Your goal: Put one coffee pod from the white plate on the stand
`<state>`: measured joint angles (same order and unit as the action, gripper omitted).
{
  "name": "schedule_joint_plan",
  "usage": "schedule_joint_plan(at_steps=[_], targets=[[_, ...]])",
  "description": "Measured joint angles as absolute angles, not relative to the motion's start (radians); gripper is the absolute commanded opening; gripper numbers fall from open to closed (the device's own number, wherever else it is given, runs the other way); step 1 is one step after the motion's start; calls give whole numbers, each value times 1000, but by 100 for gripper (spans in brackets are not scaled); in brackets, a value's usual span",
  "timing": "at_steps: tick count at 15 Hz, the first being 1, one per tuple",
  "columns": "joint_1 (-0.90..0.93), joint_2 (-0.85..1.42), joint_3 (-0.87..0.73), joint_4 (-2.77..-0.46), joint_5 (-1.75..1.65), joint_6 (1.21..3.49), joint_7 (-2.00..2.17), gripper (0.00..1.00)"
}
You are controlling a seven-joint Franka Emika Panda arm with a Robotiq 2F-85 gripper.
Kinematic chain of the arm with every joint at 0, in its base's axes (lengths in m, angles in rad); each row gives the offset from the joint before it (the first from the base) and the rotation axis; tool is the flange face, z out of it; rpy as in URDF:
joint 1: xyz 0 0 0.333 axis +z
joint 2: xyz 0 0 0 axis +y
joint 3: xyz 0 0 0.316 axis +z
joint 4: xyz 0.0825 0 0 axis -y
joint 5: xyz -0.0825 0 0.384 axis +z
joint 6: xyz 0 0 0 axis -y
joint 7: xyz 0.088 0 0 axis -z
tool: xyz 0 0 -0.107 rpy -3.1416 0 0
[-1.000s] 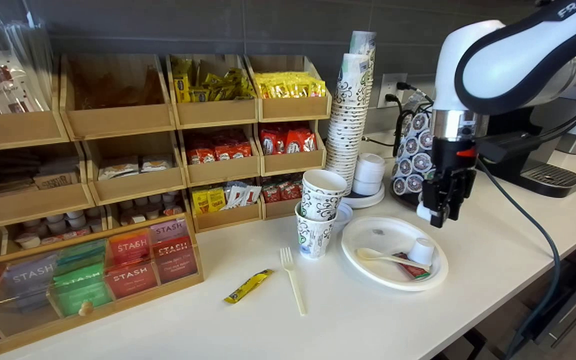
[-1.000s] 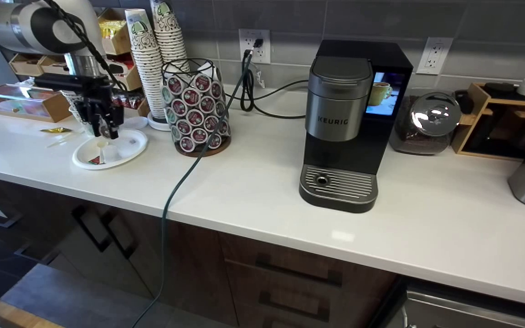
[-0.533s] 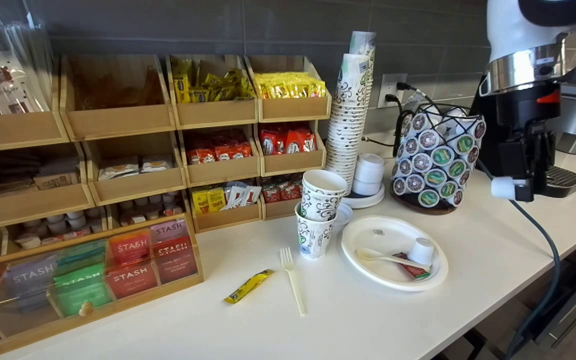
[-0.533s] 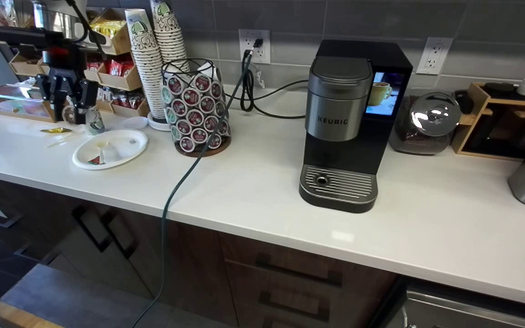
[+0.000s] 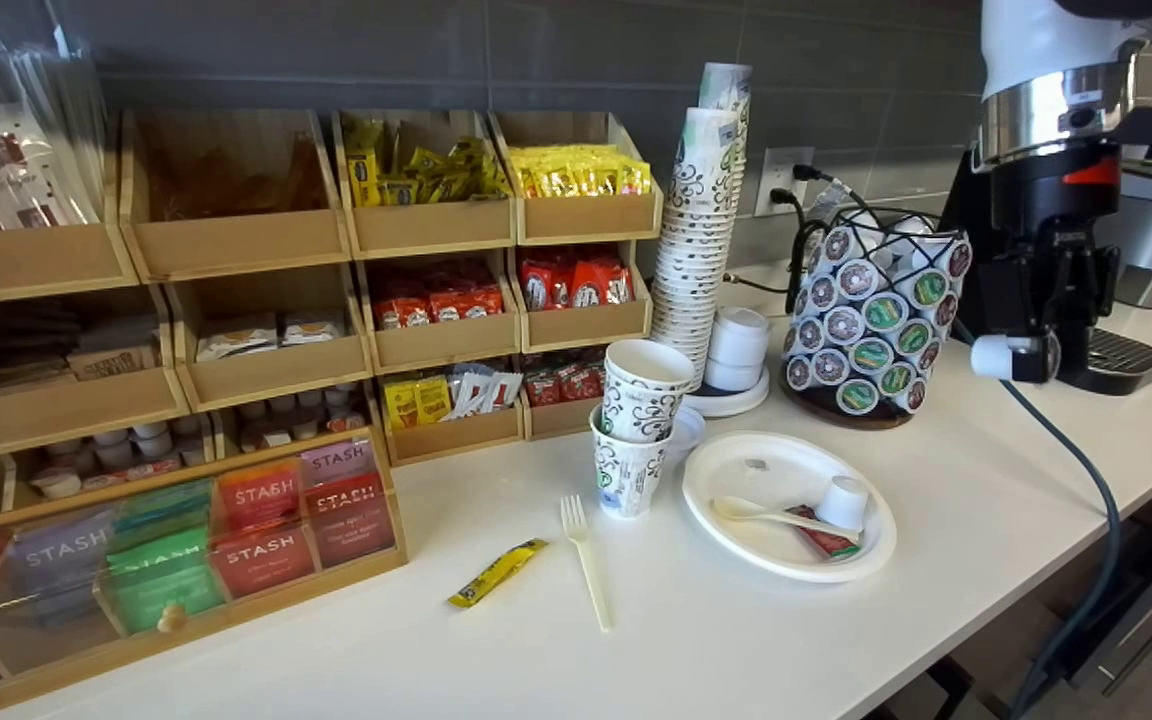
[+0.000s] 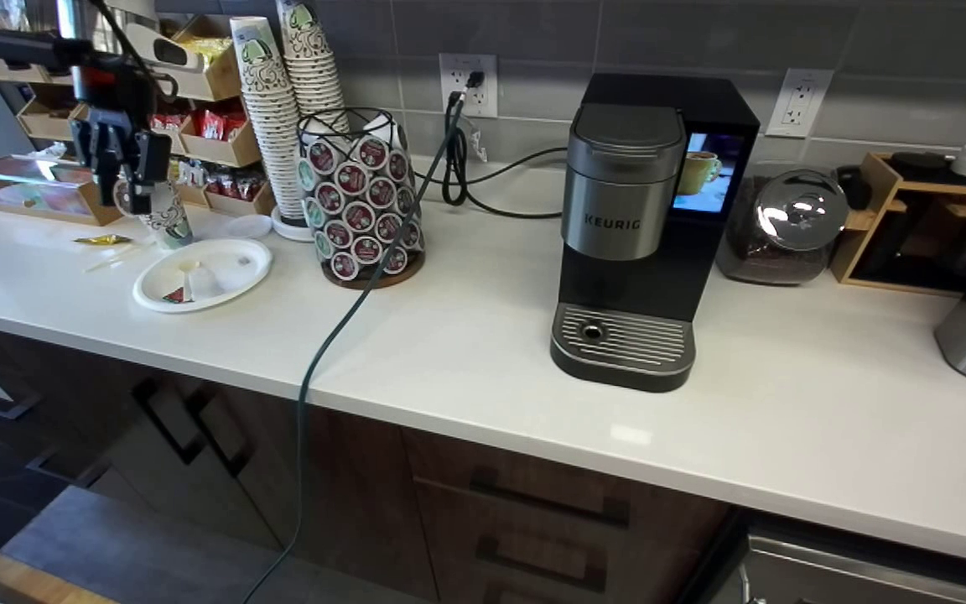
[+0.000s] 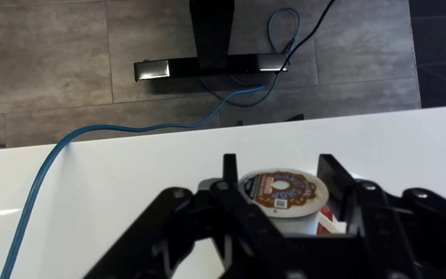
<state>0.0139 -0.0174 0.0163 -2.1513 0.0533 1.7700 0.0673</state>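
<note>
Gray tile wall [image 6: 533,33] behind a long white counter [image 5: 496,670]. At 3 o'clock in an exterior view, a black gripper [image 5: 1028,357], clenched around 1 coffee pod [image 5: 991,357]. Holds it in the air above the counter, tipped on its side, white base toward 9 o'clock. In the wrist view, round brown-and-white lid [image 7: 285,193] toward the camera, fingers [image 7: 333,174] at its 9 and 3 o'clock.

At 4 o'clock in an exterior view, flat on the counter, a white plate [image 5: 781,480]. Carries a cream spoon [image 5: 776,516], a red-and-green packet [image 5: 829,543] and 1 white pod-shaped cup [image 5: 844,500], narrow end up, on or just beside the packet; cannot tell which. Beyond the plate toward 1 o'clock, the black stand [image 5: 826,408]: upright, wire-topped, sides lined with round pod lids [image 5: 873,356], apart from the held pod.

At 2 o'clock in an exterior view, a black-and-silver coffee machine [image 6: 655,235] lettered KEURIG. Toward 10 o'clock from the plate, stacked paper cups [image 5: 634,430]. In an exterior view, a cream fork [image 5: 588,565] at 6 o'clock, a yellow packet [image 5: 496,573] at 7, tiered wooden bins [image 5: 431,230] at 10.
</note>
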Motion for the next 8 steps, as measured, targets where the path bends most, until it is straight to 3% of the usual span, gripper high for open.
schedule_joint_plan(at_steps=[8], targets=[[-4, -24, 3, -2014, 11, 1881, 381, 29]])
